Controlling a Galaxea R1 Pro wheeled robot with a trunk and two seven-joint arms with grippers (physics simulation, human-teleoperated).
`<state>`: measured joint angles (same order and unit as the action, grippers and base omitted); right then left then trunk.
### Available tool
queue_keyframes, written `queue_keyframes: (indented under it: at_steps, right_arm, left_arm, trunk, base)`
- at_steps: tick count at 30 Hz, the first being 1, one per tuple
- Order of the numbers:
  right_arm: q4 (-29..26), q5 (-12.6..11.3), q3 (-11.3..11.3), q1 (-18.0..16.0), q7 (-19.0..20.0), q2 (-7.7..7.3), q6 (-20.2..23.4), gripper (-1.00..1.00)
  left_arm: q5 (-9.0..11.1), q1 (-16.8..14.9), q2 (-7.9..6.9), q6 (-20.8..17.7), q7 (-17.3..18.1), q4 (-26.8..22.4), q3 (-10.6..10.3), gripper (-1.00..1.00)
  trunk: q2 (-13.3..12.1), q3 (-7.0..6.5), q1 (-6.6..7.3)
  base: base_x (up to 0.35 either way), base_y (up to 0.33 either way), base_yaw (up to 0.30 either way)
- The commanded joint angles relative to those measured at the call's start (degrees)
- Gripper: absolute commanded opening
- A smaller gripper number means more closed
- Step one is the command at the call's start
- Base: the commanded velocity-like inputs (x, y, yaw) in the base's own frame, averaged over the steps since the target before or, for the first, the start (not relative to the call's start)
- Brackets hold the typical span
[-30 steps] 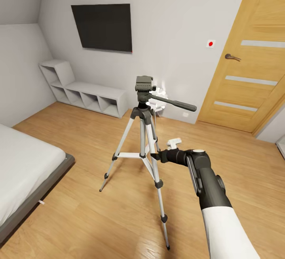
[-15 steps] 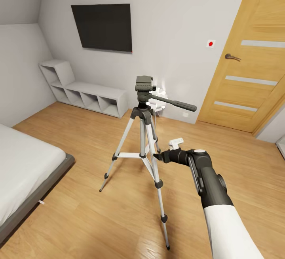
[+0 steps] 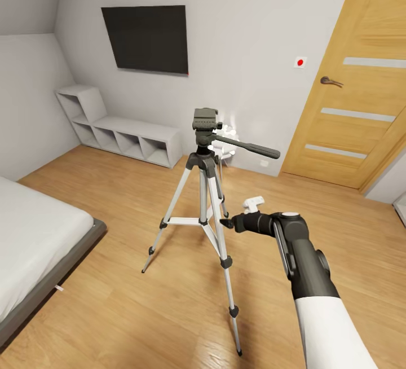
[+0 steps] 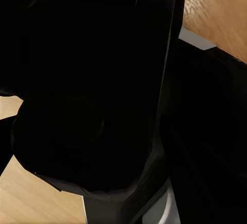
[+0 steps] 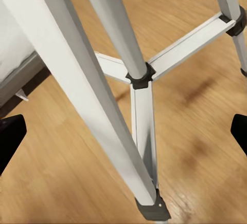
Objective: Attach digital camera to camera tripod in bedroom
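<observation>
In the bedroom, the right claw (image 3: 227, 223) is backing slightly off the camera tripod (image 3: 204, 188), jaws spread wide and empty around a leg; left claw's state I cannot tell; digital camera is not sighted, so attachment is judged not yet begun.

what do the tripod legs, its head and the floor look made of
The camera tripod's silver legs look like brushed metal, judging by their pale, even sheen. Its boxy black pan head and collars look like matte plastic, with no shine. The light brown floor looks like varnished wood planks, with visible grain and soft reflections.
</observation>
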<state>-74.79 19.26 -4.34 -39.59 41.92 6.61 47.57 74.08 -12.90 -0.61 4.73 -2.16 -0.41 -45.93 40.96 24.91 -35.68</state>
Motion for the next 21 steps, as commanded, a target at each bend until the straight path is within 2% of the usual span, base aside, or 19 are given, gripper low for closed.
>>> queue_keyframes:
  at_steps: [1, 17, 18, 21]
  right_arm:
    - [-0.3, 0.6, -0.2, 0.0, 0.6, 0.07, 0.5, 1.00]
    - [0.6, 0.4, -0.1, 0.0, 5.0, 0.17, -0.5, 1.00]
    - [0.7, 0.4, -0.1, 0.0, 12.5, 0.17, -0.9, 1.00]
    - [0.7, 0.4, -0.1, 0.0, 12.8, 0.16, -1.9, 1.00]
  left_arm:
    - [0.3, 0.0, -0.01, 0.1, -0.1, 0.0, -0.5, -1.00]
    - [0.3, 0.0, 0.00, 0.0, 0.0, 0.0, -0.5, -1.00]
    - [0.3, 0.0, 0.00, 0.0, 0.0, 0.0, -0.5, -1.00]
    - [0.3, 0.0, 0.01, 0.0, 0.0, 0.0, -0.5, -1.00]
  trunk:
    - [0.1, 0.06, -0.01]
    - [0.1, 0.06, -0.01]
    - [0.1, 0.06, -0.01]
    - [0.1, 0.06, -0.01]
  base:
    - [0.000, 0.000, 0.000]
    - [0.000, 0.000, 0.000]
    - [0.000, 0.000, 0.000]
    - [0.000, 0.000, 0.000]
